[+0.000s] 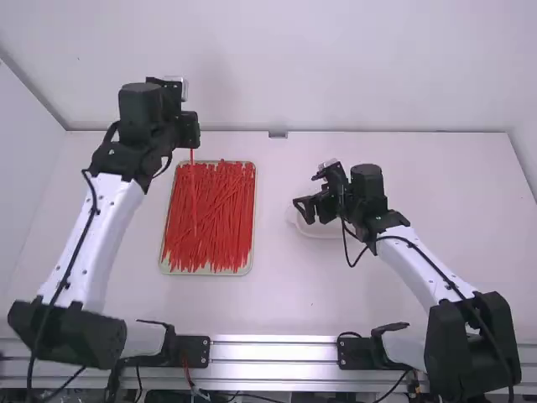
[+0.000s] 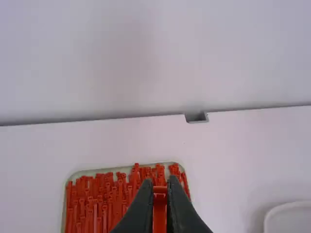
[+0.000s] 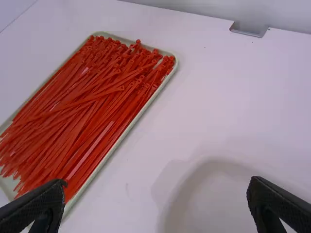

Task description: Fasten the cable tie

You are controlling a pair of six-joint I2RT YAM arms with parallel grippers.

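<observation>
High view: the left gripper (image 1: pixel 190 143) is seen in the upper left of the frame, held above the far end of the tray (image 1: pixel 206 273). It is clenched on a single red cable tie (image 1: pixel 191 156), which hangs down from it toward the pile of red cable ties (image 1: pixel 210 214) in the tray. How far down the held tie reaches cannot be told, since it is lost against the pile.

In the left wrist view the grasp is confirmed: the two black fingers (image 2: pixel 144 199) are closed on the red strip (image 2: pixel 159 213), with the heads of the piled ties (image 2: pixel 102 194) spread below them.

The tray is placed left of centre in the high view, its long side running up the frame, and it is filled with ties lying mostly lengthwise.

The right gripper (image 1: pixel 310 195) is held right of centre, well apart from the tray, over a pale shallow dish (image 1: pixel 306 228). In the right wrist view its fingers (image 3: pixel 36 206) are seen spread wide, released, with nothing between them and the dish (image 3: pixel 218 194) below.

A small grey bracket (image 1: pixel 278 133) is fixed at the table's far edge.
</observation>
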